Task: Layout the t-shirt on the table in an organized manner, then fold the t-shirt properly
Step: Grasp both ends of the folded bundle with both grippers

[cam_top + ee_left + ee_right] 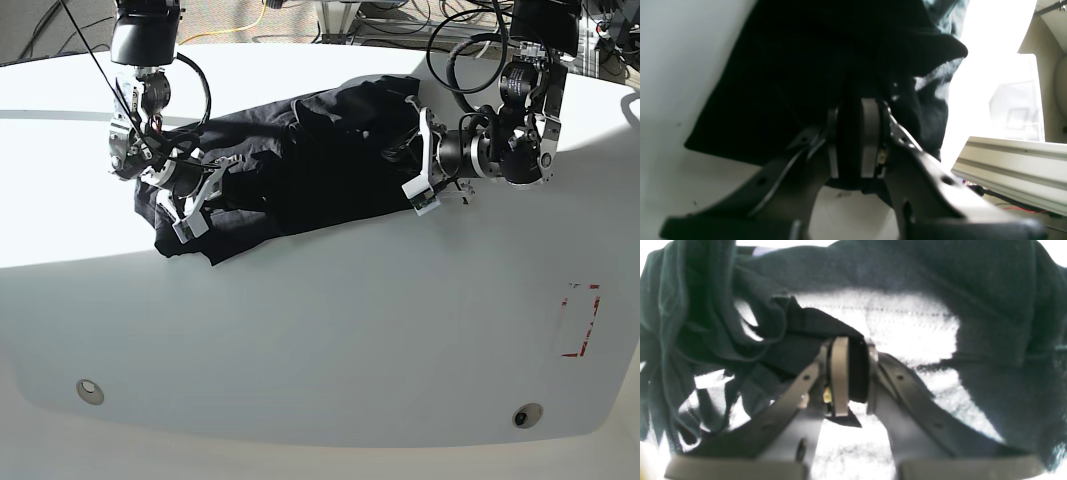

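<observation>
left hand (853, 140) pinching black t-shirt (800, 73), white table (673, 66) beneath, pale rail (1010, 166) right

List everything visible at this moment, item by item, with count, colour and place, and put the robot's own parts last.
t-shirt: one, black, bunched on the far half of the table, stretched between the two grippers.
table: one, white, fills most of the base view.
metal discs: two, silvery, near the table's front edge, one toward each front corner.
red dashed mark: one, red, on the table at the base view's right.
cables: several, black and yellow, on the floor beyond the table.
right gripper: one, dark with grey pads, shut on shirt cloth, base view's left.
left gripper: one, dark with grey pads, shut on shirt cloth, base view's right.
</observation>
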Robot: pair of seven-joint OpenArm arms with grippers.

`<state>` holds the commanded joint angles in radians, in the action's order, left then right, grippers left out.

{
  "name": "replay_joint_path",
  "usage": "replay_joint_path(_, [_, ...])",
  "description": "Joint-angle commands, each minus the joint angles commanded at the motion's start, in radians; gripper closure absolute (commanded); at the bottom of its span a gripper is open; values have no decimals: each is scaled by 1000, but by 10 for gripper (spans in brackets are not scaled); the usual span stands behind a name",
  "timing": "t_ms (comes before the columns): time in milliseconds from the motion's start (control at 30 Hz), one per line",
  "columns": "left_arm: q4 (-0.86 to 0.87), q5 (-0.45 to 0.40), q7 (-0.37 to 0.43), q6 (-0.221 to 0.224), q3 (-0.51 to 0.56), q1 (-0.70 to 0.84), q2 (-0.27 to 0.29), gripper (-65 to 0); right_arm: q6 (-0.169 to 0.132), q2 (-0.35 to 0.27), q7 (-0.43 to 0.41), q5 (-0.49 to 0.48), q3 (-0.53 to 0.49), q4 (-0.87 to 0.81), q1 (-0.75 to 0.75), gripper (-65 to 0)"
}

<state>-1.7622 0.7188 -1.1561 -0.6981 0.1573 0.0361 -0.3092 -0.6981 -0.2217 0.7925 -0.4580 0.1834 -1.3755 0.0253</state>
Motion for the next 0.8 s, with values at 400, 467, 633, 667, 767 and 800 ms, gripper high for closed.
replay_joint_path(400, [40, -64, -2, 0, 2, -9, -5, -81, 0, 0, 0, 0, 0, 0, 3, -71])
replay_joint_path(467, [64, -71, -2, 0, 2, -9, -5, -81, 0, 0, 0, 0, 0, 0, 3, -71])
replay_joint_path(633, [161, -143, 14, 0, 2, -9, 5, -81, 0, 0, 0, -8, 0, -5, 5, -73])
replay_joint_path(667, [178, -158, 29, 0, 3, -9, 9, -81, 0, -2, 0, -8, 2, -17, 5, -75])
replay_joint_path(767, [224, -189, 77, 0, 5, -11, 15, -81, 0, 0, 2, -9, 3, -69, 5, -119])
replay_joint_path(800, [245, -199, 86, 0, 14, -15, 17, -81, 0, 0, 3, -9, 6, -98, 5, -160])
